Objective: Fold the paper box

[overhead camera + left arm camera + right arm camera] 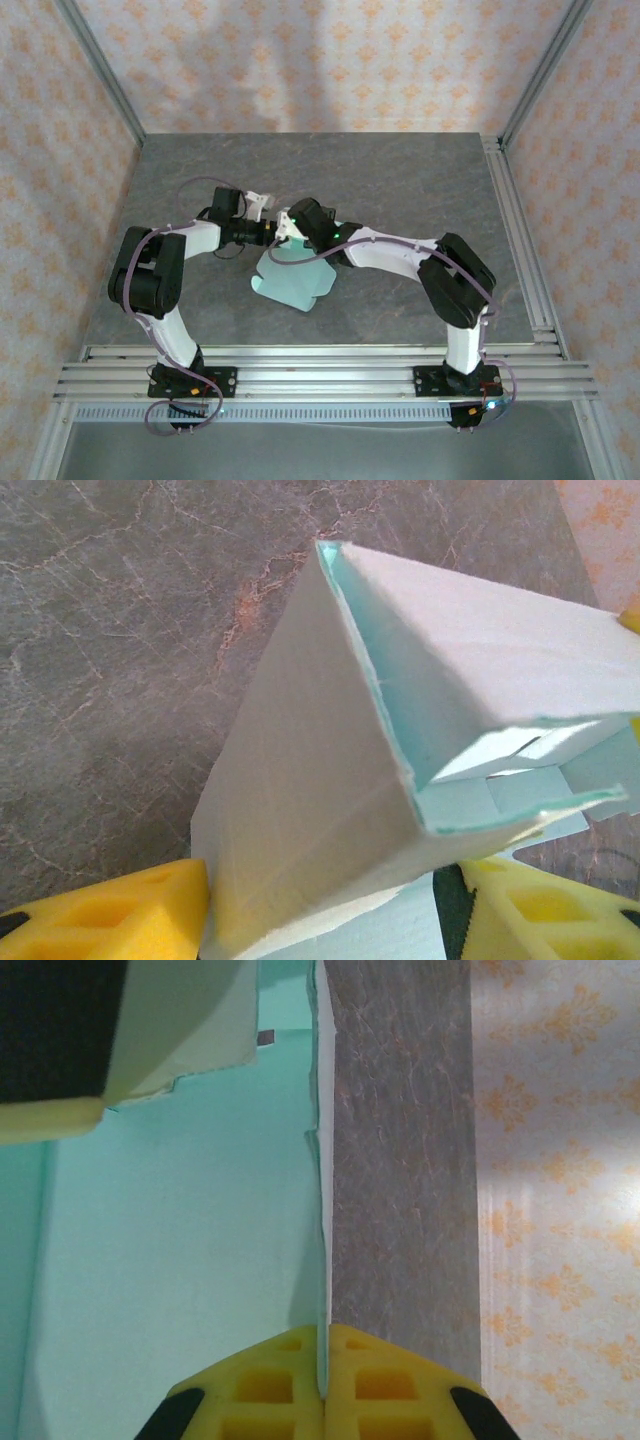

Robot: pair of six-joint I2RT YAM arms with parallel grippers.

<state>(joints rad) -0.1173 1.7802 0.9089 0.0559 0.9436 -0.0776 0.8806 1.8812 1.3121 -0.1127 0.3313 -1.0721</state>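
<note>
The paper box lies midway on the surface, its far edge covered by both arms. Its raised fold points toward the straddling left tool, grip unclear; the right tool pinches an edge.

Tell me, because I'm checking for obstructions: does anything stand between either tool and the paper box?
Nothing visible does. The right tool is shut on a panel edge of the paper box, and the left tool straddles its raised folded part, card directly between its fingers.
</note>
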